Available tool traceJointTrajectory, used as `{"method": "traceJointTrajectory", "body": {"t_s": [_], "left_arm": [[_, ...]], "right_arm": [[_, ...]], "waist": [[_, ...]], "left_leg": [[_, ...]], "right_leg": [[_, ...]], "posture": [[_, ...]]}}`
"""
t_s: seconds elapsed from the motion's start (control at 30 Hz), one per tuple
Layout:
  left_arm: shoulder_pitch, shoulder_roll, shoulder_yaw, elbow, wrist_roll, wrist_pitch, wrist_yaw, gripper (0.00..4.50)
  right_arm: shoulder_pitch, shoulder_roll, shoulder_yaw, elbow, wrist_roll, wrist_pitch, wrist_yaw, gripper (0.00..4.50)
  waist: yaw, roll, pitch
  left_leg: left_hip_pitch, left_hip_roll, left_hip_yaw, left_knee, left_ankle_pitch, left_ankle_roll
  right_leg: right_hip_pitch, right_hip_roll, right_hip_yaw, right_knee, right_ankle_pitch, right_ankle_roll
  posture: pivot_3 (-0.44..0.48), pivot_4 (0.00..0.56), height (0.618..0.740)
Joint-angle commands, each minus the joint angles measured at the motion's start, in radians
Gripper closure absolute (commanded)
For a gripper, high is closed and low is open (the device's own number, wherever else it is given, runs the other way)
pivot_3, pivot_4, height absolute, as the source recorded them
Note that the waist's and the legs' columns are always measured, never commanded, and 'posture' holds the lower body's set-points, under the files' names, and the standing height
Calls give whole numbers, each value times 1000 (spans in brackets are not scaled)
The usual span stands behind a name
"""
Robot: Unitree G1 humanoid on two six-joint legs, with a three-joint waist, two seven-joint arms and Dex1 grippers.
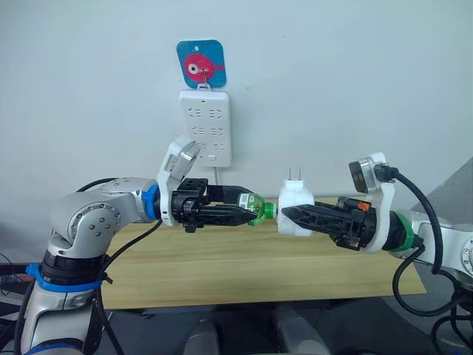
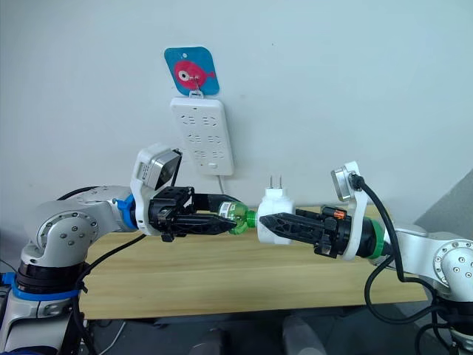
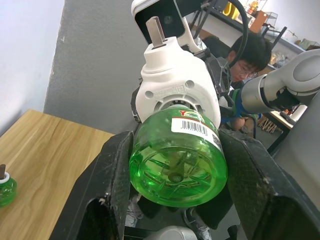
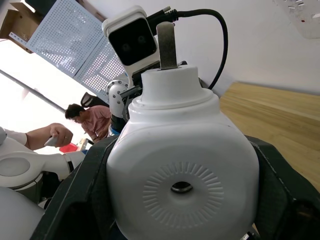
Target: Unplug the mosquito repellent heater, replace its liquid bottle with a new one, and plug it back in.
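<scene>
Mosquito repellent heater (image 1: 294,205) is up in the air over the wooden table (image 1: 222,274), prongs up, clamped in the right gripper (image 1: 290,216), while the left gripper (image 1: 247,212) is clenched on the green liquid bottle (image 1: 259,208) stuck in its left side, below the wall power strip (image 1: 206,127).

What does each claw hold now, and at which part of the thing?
The right claw holds the mosquito repellent heater by its white body. The left claw holds the green liquid bottle by its sides.
</scene>
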Motion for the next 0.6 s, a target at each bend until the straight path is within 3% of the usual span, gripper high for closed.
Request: {"method": "traceJointTrajectory", "body": {"t_s": [0.03, 0.57, 0.6], "left_arm": [[-10, -7, -5, -21, -6, -8, -10, 2159], [-2, -51, -36, -36, 16, -23, 3, 2164], [0, -57, -40, -36, 24, -29, 2, 2164]], "right_arm": [[-17, 1, 5, -36, 26, -20, -6, 1457], [-75, -18, 58, -27, 19, -2, -52, 1457], [-78, -25, 61, -23, 23, 2, -57, 1107]], "waist": [[0, 0, -1], [0, 0, -1], [0, 0, -1]], "left_leg": [[0, 0, 0, 0, 0, 0], [0, 0, 0, 0, 0, 0], [0, 0, 0, 0, 0, 0]], "right_leg": [[0, 0, 0, 0, 0, 0], [0, 0, 0, 0, 0, 0], [0, 0, 0, 0, 0, 0]], "posture": [[-135, 71, 724], [-142, 77, 724], [-142, 77, 724]]}}
